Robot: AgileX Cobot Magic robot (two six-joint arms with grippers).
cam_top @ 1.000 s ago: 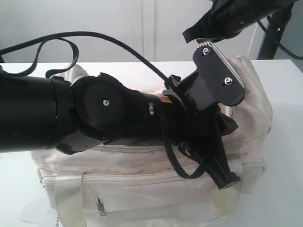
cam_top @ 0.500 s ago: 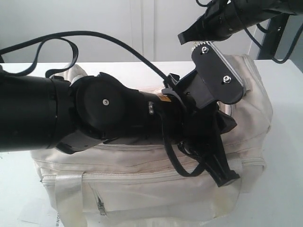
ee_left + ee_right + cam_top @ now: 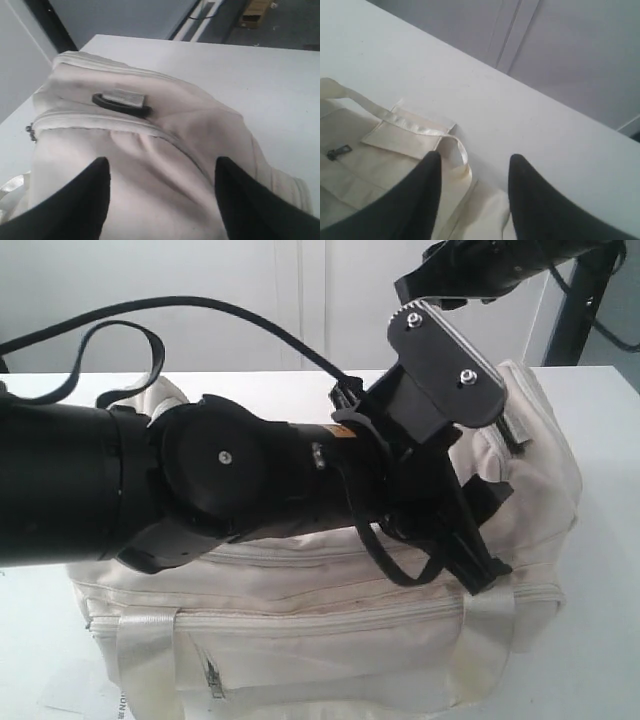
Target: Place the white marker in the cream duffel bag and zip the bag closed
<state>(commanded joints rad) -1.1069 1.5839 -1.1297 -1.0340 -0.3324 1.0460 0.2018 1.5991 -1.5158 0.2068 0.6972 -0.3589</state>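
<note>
pale wall with cupboard doors (image 3: 300, 300) at the back, white surface (image 3: 610, 410) in front. on that surface, filling most of the exterior view, a cream duffel bag (image 3: 300, 630), set lengthwise, front pocket toward the camera with its small zip pull (image 3: 212, 675) hanging down. two webbing handles (image 3: 145, 660) running down the front face, one near each end.

across the top of the bag, a thick black left arm (image 3: 80, 480), reaching from the left edge toward the bag's right end, a black cable (image 3: 200, 310) looping above it. at its tip, left jaws angled down over that end, one of the fingers (image 3: 470, 550) ending in front of the bag's upper side. from the left wrist: two black fingers (image 3: 82, 205) wide apart, only bag (image 3: 165, 165) fabric behind the gap; spread and empty. beyond them on the bag's end, a dark ring with a grey tab (image 3: 122, 102), then bare surface (image 3: 240, 75).

high at the upper right, right arm (image 3: 480, 270), clear of the bag. from the right wrist: right jaws parted, gripping nothing, dark fingers (image 3: 420, 205) above the bag (image 3: 350, 165) edge, with a handle strap (image 3: 410, 125), a second zip pull (image 3: 337, 151) and bare surface (image 3: 495, 100) below.

white marker in none of the views.
</note>
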